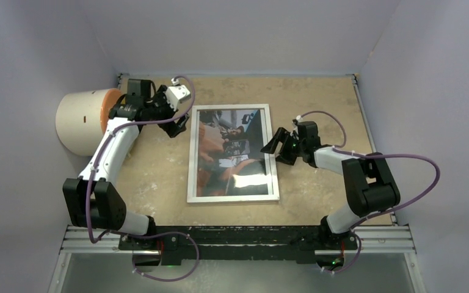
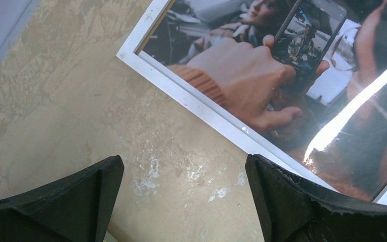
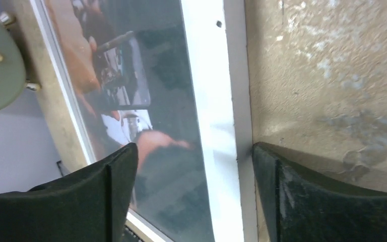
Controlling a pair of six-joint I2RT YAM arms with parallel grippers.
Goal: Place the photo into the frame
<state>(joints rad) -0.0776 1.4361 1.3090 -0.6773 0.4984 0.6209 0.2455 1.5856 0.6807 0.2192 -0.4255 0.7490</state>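
A tan, mottled bench (image 1: 152, 177) sits boxed in by pale grey walls (image 1: 36, 49) on three sides. Two arms are bolted at its near edge, and one purple cable (image 1: 403, 160) runs along each.

At the far left stands one cream drum (image 1: 79, 122) with an orange end face, lying on its side against the wall. The left arm reaches past it toward the far side of the bench. The left fingers (image 1: 180, 125), two of them, are spread wide and hold nothing. In the left wrist view they hang over bare bench, with the far-left corner of the frame just beyond them.

In the middle lies one frame (image 1: 232, 198), flat and face up, its white border showing on all four sides. One photo (image 1: 229, 152) sits inside that border and fills the opening: a hand in an orange cuff holding a phone against dark grey tones. A bright streak of glare crosses its lower part.

To the right, the right arm bends in from the near right corner. The right fingers (image 1: 279, 149), again two, are parted wide and grip nothing. The right wrist view shows them straddling the frame's right-hand border, one finger over the picture area and the other over the bench just outside the edge. Whether either finger touches the frame cannot be told.
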